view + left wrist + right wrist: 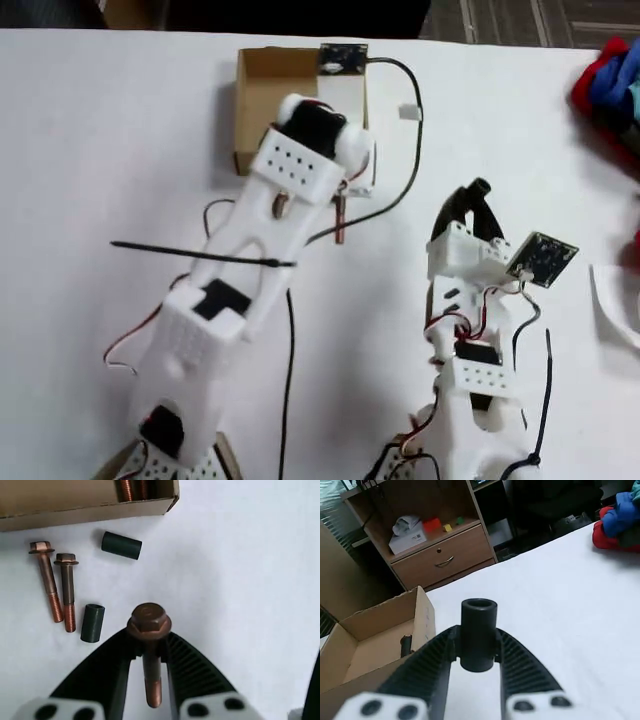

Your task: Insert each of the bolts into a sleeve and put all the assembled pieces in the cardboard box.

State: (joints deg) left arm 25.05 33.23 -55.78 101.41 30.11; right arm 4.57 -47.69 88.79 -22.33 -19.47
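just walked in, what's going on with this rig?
Mid-assembly. The left gripper is clamped on a copper bolt, and the right gripper holds a black sleeve. Two more bolts and two loose sleeves lie on the table beside the cardboard box, which already has threaded pieces inside.

A white table [90,150] spreads out in front. Past its far edge stands a wooden cabinet [475,502] with a drawer [465,552] and a curved metal handle [444,561]. Its open shelf holds a white box [407,536] and small coloured blocks [432,525]. A red and blue cloth bundle [617,520] lies at the table's edge.
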